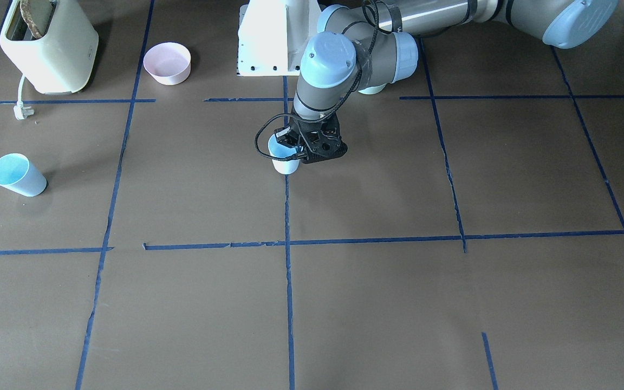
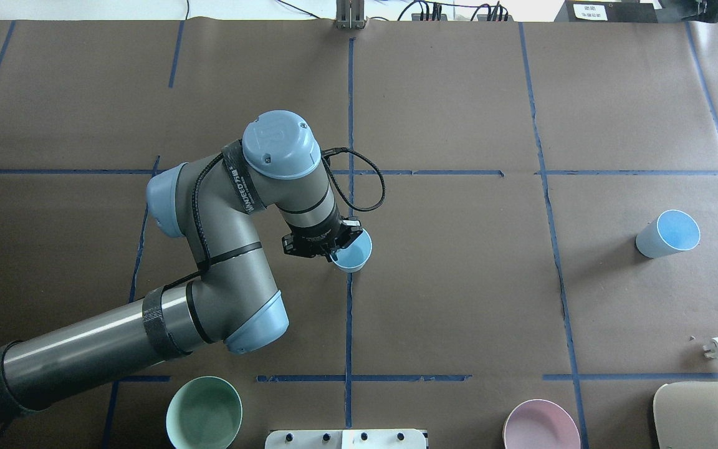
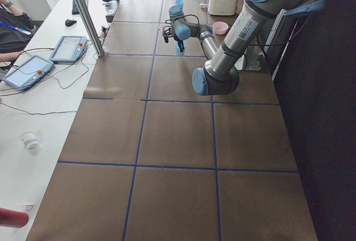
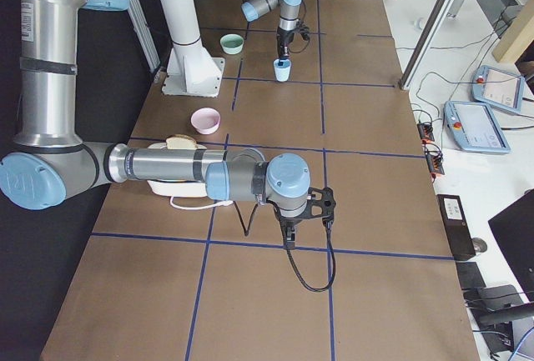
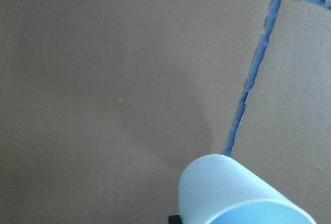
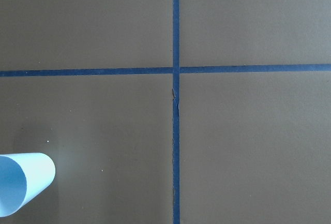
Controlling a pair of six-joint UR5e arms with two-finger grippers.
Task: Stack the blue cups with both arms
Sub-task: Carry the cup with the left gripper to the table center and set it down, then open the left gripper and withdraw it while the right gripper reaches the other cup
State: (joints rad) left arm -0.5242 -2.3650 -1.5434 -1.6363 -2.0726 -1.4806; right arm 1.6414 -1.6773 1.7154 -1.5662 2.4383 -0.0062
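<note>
One blue cup stands upright near the table's middle, on a blue tape line; it also shows in the front view and the left wrist view. My left gripper is shut on its rim from above, and the cup sits at or just above the table. The second blue cup stands free far to the right, also seen in the front view and at the lower left of the right wrist view. My right gripper shows only in the exterior right view, open and empty.
A mint-green bowl and a pink bowl sit at the near edge beside the white pedestal. A cream toaster with a loose plug stands at the near right. Blue tape lines grid the brown table.
</note>
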